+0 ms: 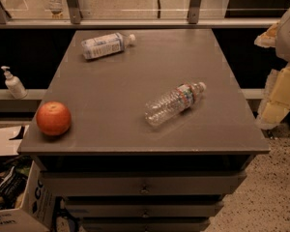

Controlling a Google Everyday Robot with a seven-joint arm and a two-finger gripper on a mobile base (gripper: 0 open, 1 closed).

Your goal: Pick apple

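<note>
The apple (53, 118) is a round orange-red fruit with a paler patch. It sits on the grey table top (121, 81) near the front left corner, close to the left edge. My gripper (276, 100) hangs at the far right of the view, beyond the table's right edge and far from the apple. It holds nothing that I can see.
A clear plastic bottle (174, 103) lies on its side right of the table's centre. A white-labelled bottle (106, 44) lies near the back left. A pump dispenser (13, 83) stands on a ledge to the left. Cardboard boxes (19, 197) sit on the floor at front left. Drawers (144, 187) face front.
</note>
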